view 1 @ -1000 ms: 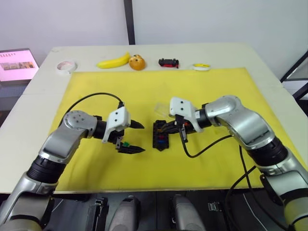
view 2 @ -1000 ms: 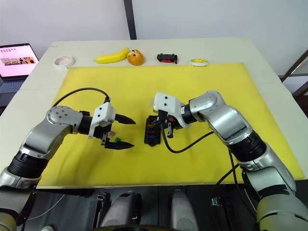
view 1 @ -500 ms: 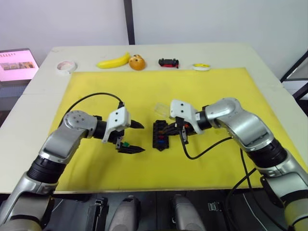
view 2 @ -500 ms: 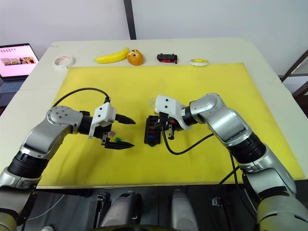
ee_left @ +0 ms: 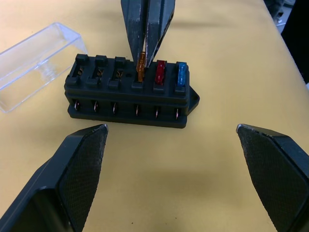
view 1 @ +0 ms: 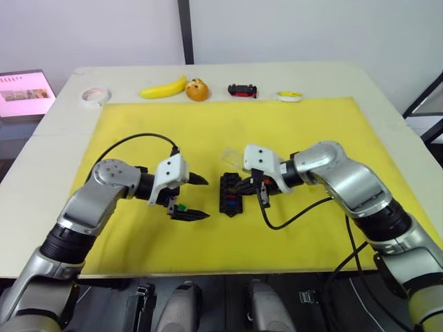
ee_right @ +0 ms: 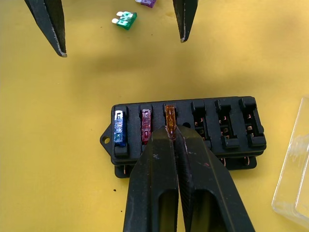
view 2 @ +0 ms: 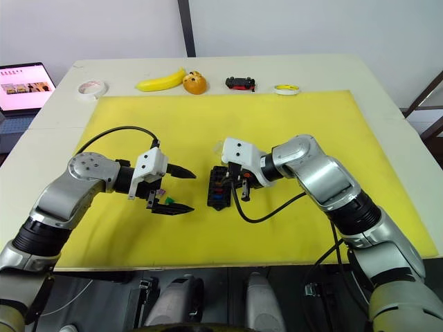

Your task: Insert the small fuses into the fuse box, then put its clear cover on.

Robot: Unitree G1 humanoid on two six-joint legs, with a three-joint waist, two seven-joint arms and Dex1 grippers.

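You're mid-insert: your right gripper [ee_right: 170,133] has its jaws clamped on an amber fuse [ee_right: 169,116], seating it in the fuse box [view 1: 230,194] at frame centre, next to the red and blue ones. Next, push it home and let go. Your left gripper [view 1: 193,197] hangs with jaws apart near the spare fuses [ee_right: 125,20], clear cover [ee_left: 34,60] beside the box on the yellow mat [view 1: 291,131] on the tabletop.

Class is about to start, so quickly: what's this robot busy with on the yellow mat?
It is loading a fuse box. The right gripper is shut on an orange fuse, pressing it into the third slot, beside a blue fuse and a red fuse already seated; three slots are empty. The left gripper hovers open near the box. A green fuse and a purple fuse lie loose on the mat, and the clear cover sits beside the box, not yet on.
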